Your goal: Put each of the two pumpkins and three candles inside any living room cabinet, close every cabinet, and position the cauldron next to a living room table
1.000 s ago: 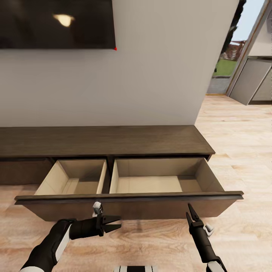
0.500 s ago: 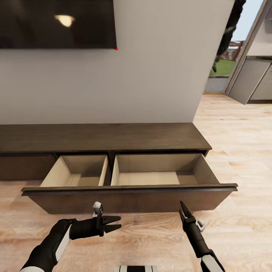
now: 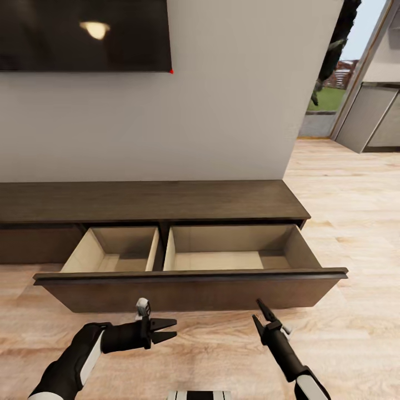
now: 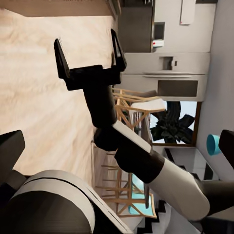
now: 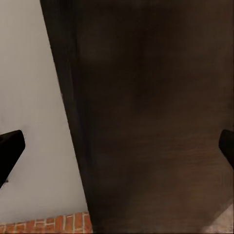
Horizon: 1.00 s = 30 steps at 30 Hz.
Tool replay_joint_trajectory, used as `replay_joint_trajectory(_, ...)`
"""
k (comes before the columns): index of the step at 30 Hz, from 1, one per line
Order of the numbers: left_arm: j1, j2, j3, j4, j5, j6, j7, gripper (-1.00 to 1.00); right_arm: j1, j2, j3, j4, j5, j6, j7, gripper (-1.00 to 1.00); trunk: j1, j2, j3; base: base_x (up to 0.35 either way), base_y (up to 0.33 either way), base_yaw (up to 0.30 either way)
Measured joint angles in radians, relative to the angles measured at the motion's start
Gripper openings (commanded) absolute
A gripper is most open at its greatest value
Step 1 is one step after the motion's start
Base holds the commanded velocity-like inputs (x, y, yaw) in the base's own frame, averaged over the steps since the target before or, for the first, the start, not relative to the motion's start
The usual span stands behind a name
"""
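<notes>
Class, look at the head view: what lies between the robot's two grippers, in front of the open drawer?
In the head view, only bare wood floor lies between the left gripper and the right gripper, below the cabinet drawer front.

I see matt dark-brown wood cabinet, smooth pale beige drawer insides, light wood-plank floor, glossy black screen.

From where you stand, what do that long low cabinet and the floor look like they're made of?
The cabinet looks like dark-brown wood with a matte finish: faint grain streaks show. Its open drawer is lined in plain pale beige, possibly painted board. The floor looks like light wood planks, with visible seams and grain.
</notes>
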Motion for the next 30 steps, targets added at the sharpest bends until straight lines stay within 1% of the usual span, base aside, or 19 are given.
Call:
replay_joint_trajectory(1, 0.000, 0.003, 0.000, 0.001, -0.001, 0.000, 0.000, 1.00, 0.001, -0.001, 0.000, 0.001, 0.003, 0.034, -0.001, 1.00, 0.000, 0.000, 0.000, 0.000, 0.000, 0.000)
replay_joint_trajectory(2, 0.000, 0.006, -0.001, 0.001, -0.003, 0.000, 0.002, 1.00, 0.003, -0.003, 0.001, 0.010, 0.009, 0.086, -0.013, 1.00, 0.000, 0.000, 0.004, 0.000, 0.000, 0.000)
replay_joint_trajectory(3, 0.000, 0.008, -0.002, 0.002, -0.005, 0.000, 0.003, 1.00, 0.004, -0.005, 0.002, 0.022, 0.015, 0.115, -0.030, 1.00, -0.001, 0.000, 0.008, 0.000, 0.000, 0.000)
replay_joint_trajectory(5, 0.000, 0.009, -0.003, 0.003, -0.011, 0.000, 0.013, 1.00, 0.005, -0.009, 0.003, 0.059, 0.047, 0.160, -0.075, 1.00, -0.002, 0.001, 0.015, 0.000, 0.000, 0.000)
replay_joint_trajectory(6, 0.000, 0.009, -0.004, 0.004, -0.020, 0.000, 0.028, 1.00, 0.005, -0.012, 0.003, 0.078, 0.075, 0.176, -0.094, 1.00, -0.002, 0.001, 0.019, 0.000, 0.000, 0.000)
replay_joint_trajectory(7, 0.000, 0.010, -0.003, 0.008, -0.037, 0.000, 0.064, 1.00, 0.006, -0.020, 0.004, 0.102, 0.136, 0.189, -0.114, 1.00, -0.003, 0.001, 0.023, 0.000, 0.000, 0.000)
replay_joint_trajectory(9, 0.000, 0.011, -0.001, 0.024, -0.050, 0.000, 0.117, 1.00, 0.005, -0.026, 0.003, 0.118, 0.217, 0.199, -0.127, 1.00, -0.004, 0.002, 0.031, 0.000, 0.000, 0.000)
replay_joint_trajectory(11, 0.000, 0.017, -0.001, 0.052, -0.056, -0.001, 0.174, 1.00, 0.005, -0.030, 0.002, 0.127, 0.279, 0.203, -0.134, 1.00, -0.005, 0.002, 0.039, 0.000, 0.000, 0.000)
replay_joint_trajectory(12, 0.000, 0.020, -0.001, 0.073, -0.059, -0.002, 0.229, 1.00, 0.005, -0.041, 0.002, 0.141, 0.310, 0.204, -0.137, 1.00, -0.005, 0.003, 0.042, 0.000, 0.000, 0.000)
replay_joint_trajectory(13, 0.000, 0.021, -0.001, 0.083, -0.058, -0.006, 0.261, 1.00, 0.005, -0.049, 0.002, 0.152, 0.319, 0.203, -0.137, 1.00, -0.005, 0.003, 0.046, 0.000, 0.000, 0.000)
replay_joint_trajectory(14, 0.000, 0.021, -0.001, 0.086, -0.058, -0.009, 0.278, 1.00, 0.005, -0.052, 0.002, 0.159, 0.322, 0.201, -0.138, 1.00, -0.006, 0.003, 0.050, 0.000, 0.000, 0.000)
replay_joint_trajectory(16, 0.000, 0.021, -0.001, 0.095, -0.058, -0.032, 0.348, 1.00, 0.005, -0.060, 0.004, 0.186, 0.335, 0.196, -0.138, 1.00, -0.007, 0.003, 0.058, 0.000, 0.000, 0.000)
replay_joint_trajectory(18, 0.000, 0.020, -0.002, 0.105, -0.058, -0.049, 0.387, 1.00, 0.005, -0.062, 0.004, 0.196, 0.353, 0.194, -0.139, 1.00, -0.008, 0.004, 0.066, 0.000, 0.000, 0.000)
replay_joint_trajectory(19, 0.000, 0.020, -0.001, 0.110, -0.057, -0.052, 0.394, 1.00, 0.005, -0.062, 0.004, 0.198, 0.360, 0.193, -0.139, 1.00, -0.008, 0.004, 0.070, 0.000, 0.000, 0.000)
replay_joint_trajectory(20, 0.000, 0.020, -0.001, 0.123, -0.058, -0.060, 0.407, 1.00, 0.005, -0.062, 0.004, 0.200, 0.387, 0.190, -0.135, 1.00, -0.009, 0.004, 0.073, 0.000, 0.000, 0.000)
replay_joint_trajectory(22, 0.000, 0.021, -0.001, 0.136, -0.058, -0.075, 0.415, 1.00, 0.005, -0.062, 0.003, 0.201, 0.413, 0.187, -0.131, 1.00, -0.009, 0.005, 0.081, 0.000, 0.000, 0.000)
replay_joint_trajectory(25, 0.000, 0.020, -0.002, 0.146, -0.059, -0.097, 0.423, 1.00, 0.005, -0.063, 0.003, 0.201, 0.426, 0.187, -0.129, 1.00, -0.011, 0.006, 0.093, 0.000, 0.000, 0.000)
replay_joint_trajectory(27, 0.000, 0.016, -0.005, 0.150, -0.059, -0.107, 0.450, 1.00, 0.005, -0.064, 0.003, 0.202, 0.431, 0.186, -0.129, 1.00, -0.012, 0.006, 0.101, 0.000, 0.000, 0.000)
replay_joint_trajectory(30, 0.000, 0.015, -0.005, 0.151, -0.059, -0.109, 0.465, 1.00, 0.005, -0.064, 0.003, 0.204, 0.431, 0.184, -0.129, 1.00, -0.013, 0.007, 0.112, 0.000, 0.000, 0.000)
